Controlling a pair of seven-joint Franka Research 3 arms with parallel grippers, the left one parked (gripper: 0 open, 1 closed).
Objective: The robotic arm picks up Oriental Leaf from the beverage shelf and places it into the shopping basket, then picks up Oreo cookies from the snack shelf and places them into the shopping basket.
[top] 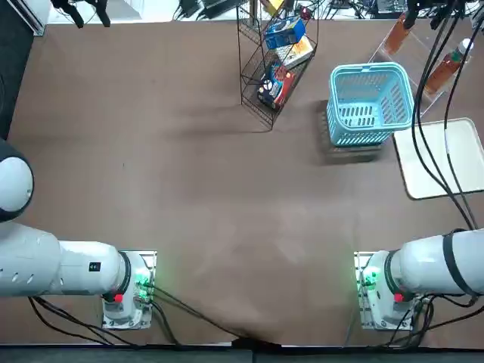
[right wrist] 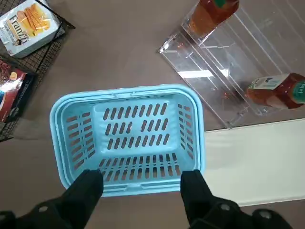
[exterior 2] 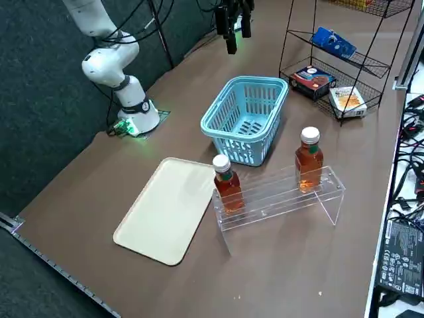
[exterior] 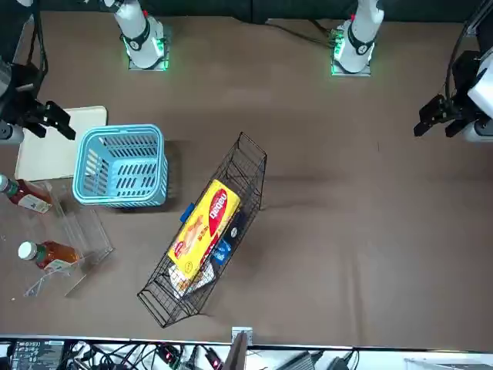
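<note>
Two Oriental Leaf bottles (exterior 2: 229, 187) (exterior 2: 309, 161) with white caps stand on the clear beverage shelf (exterior 2: 281, 199), also seen in the wrist view (right wrist: 209, 13) (right wrist: 279, 90). The light-blue shopping basket (exterior 2: 235, 149) (right wrist: 55, 129) is empty and sits between that shelf and the black wire snack shelf (exterior 2: 344, 66). The bright blue Oreo cookies pack (exterior 2: 334, 41) (top: 283, 32) lies on the rack's middle tier. My right gripper (right wrist: 141, 188) (exterior 2: 232, 30) hangs open high over the basket's robot-side rim, holding nothing.
A cream tray (exterior 2: 169, 209) (top: 442, 159) lies beside the basket on the robot's side of the beverage shelf. The rack also holds a dark blue-and-red pack (exterior 2: 313, 77), a white-and-orange box (exterior 2: 348, 99) and a yellow pack (exterior: 204, 227). Black cables (top: 435, 113) trail over the tray.
</note>
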